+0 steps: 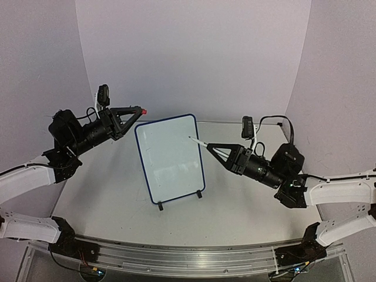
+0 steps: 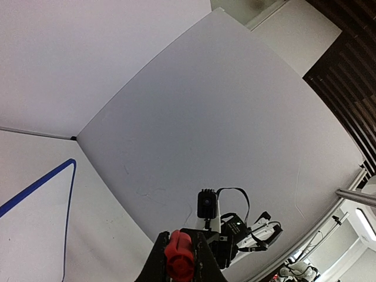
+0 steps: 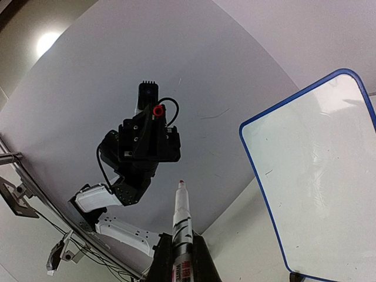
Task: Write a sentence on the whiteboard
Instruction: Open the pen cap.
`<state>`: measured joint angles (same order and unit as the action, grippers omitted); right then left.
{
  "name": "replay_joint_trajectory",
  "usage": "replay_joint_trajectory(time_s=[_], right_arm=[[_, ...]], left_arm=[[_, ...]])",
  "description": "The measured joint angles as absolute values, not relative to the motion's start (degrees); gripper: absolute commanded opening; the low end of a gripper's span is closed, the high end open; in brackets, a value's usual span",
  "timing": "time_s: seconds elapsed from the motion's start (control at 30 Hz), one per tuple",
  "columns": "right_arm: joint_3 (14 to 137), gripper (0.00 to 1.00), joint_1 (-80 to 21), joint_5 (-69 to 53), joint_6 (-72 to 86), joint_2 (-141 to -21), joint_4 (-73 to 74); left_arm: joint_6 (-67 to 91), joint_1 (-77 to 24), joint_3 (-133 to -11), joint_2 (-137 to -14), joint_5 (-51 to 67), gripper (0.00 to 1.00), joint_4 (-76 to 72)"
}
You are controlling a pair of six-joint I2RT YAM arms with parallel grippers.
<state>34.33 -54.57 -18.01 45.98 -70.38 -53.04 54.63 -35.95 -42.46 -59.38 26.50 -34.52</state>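
Observation:
The whiteboard (image 1: 170,157) stands upright on two black feet mid-table, blue-framed and blank; no red sentence shows on it. It also shows in the right wrist view (image 3: 317,182), and its corner in the left wrist view (image 2: 35,229). My right gripper (image 1: 216,151) is shut on a white marker (image 1: 198,141) with its red tip bare, held just off the board's upper right edge; the marker shows in the right wrist view (image 3: 182,220). My left gripper (image 1: 134,113) is shut on the red marker cap (image 1: 143,110), held left of the board's top; the cap shows in the left wrist view (image 2: 179,255).
A curved white backdrop (image 1: 194,59) encloses the table at the back and sides. A metal rail (image 1: 188,258) runs along the near edge between the arm bases.

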Motion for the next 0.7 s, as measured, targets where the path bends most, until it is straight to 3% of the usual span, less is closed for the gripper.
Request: replay_joint_trajectory(time_s=[0.2,0.43,0.7], right_arm=[[34.6,0.0,-53.62,-17.19,41.81,-64.41,-43.4],[35.95,0.0,-43.1,-21.24,37.64,-59.42,-30.14],[37.42,0.0,-40.51,-25.08,34.69,-60.16,-21.4]], left_arm=[[49.07,-33.79,-46.73,-56.67,22.99,0.0,-13.4],[40.44,-27.99,-53.93,-51.88,15.61,0.0,17.79],[38.31,-27.9,-50.44,-58.82,13.24,0.0,34.78]])
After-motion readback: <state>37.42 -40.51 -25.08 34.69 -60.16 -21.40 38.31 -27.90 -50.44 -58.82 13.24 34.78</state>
